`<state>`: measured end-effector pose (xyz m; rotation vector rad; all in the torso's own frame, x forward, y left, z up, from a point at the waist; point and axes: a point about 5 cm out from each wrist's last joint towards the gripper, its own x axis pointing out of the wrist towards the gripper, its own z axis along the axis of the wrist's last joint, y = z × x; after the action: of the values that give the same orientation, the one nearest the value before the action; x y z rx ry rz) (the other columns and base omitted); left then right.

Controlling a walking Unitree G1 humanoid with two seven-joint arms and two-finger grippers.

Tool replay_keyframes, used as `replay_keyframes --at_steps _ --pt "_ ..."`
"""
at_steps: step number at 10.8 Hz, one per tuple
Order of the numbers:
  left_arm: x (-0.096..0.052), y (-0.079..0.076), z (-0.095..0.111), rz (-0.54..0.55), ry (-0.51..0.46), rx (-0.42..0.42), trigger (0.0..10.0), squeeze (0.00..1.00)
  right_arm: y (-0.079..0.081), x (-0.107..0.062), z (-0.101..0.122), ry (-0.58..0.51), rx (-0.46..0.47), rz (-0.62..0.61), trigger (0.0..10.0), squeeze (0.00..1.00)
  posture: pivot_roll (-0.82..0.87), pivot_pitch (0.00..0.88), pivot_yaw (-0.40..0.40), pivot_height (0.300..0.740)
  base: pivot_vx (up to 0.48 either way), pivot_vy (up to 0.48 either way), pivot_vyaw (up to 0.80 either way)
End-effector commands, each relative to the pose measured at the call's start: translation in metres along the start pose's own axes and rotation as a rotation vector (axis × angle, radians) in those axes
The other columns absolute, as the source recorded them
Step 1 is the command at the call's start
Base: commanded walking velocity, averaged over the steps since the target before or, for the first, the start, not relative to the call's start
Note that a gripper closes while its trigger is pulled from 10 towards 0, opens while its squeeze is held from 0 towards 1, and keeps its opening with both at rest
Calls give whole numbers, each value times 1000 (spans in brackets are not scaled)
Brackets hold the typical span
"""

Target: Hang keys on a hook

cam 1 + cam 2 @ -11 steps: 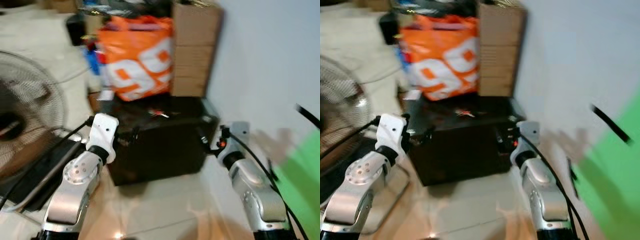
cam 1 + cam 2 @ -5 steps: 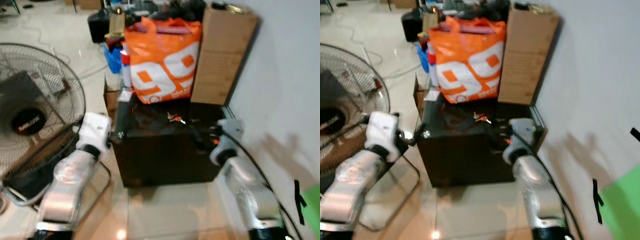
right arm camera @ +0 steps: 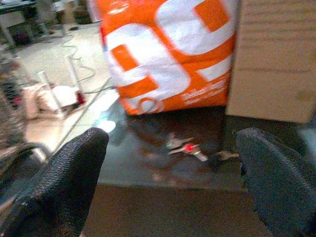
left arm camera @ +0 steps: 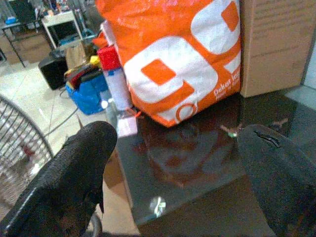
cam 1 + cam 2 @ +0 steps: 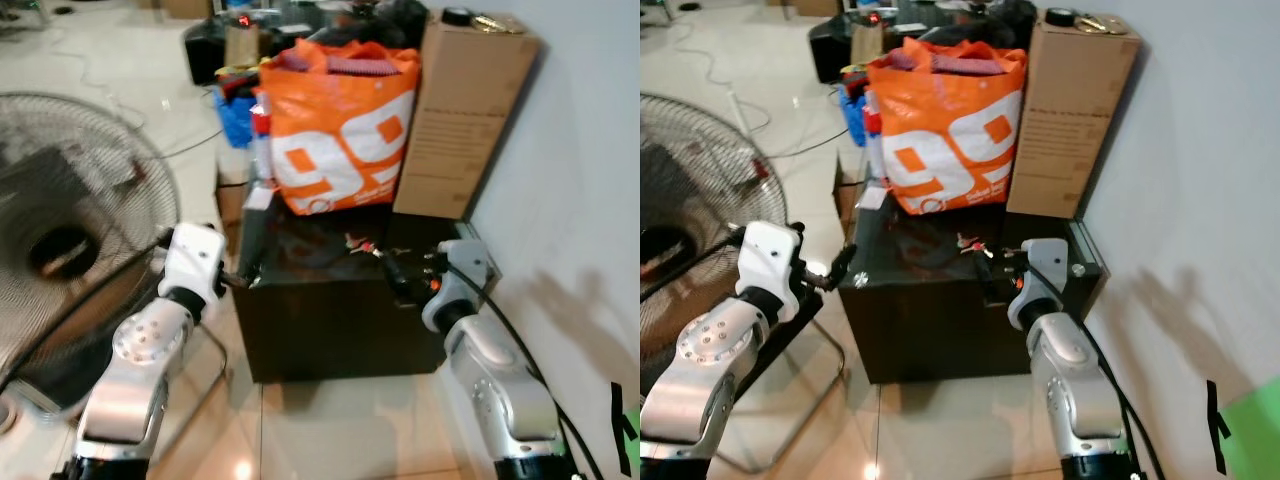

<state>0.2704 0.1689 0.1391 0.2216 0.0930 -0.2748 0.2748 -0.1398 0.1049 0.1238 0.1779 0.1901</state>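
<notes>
Right eye view looks down on a dark glossy desk [image 5: 940, 300] set against a pale wall [image 5: 1200, 160], with both silver arms raised toward its front edge. The keys [image 5: 970, 243] lie on the desk top, a small cluster with a red tag, just in front of the orange shopping bag [image 5: 945, 130] that stands at the back of the desk. A tall cardboard box [image 5: 1075, 110] stands beside the bag, against the wall.

The right tool [image 3: 173, 182] hovers at the desk's front edge, near the keys but not touching them; in the right wrist view its two black fingers [image 3: 59, 182] are spread wide apart, with the keys lying on the reflective surface between them and further ahead. The left tool [image 4: 173, 187] sits at the desk's near left corner, its fingers [image 4: 69, 173] likewise spread wide and holding nothing; beyond them a spray can with a red cap [image 4: 114, 74] stands beside the bag, and a blue bag [image 4: 89, 91] rests on the floor behind it.

A large floor fan [image 5: 690, 200] stands to the left of the desk on the tiled floor [image 5: 940, 420].
</notes>
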Motion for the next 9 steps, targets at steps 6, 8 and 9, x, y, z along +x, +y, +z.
replay_keyframes --at_steps 6,8,9 --pt "10 -4 3 -29 -21 0 10000 0 -21 -1 5 -14 7 -99 10000 1000 -22 0 15 740 293 0 -533" --pt "8 -3 4 -18 -27 4 10000 0 -23 0 5 -17 -21 -103 10000 1000 9 0 -7 740 294 0 0" --pt "6 -1 3 -9 -24 6 10000 0 -22 3 6 -17 -25 -92 10000 1000 13 0 -9 740 292 0 0"
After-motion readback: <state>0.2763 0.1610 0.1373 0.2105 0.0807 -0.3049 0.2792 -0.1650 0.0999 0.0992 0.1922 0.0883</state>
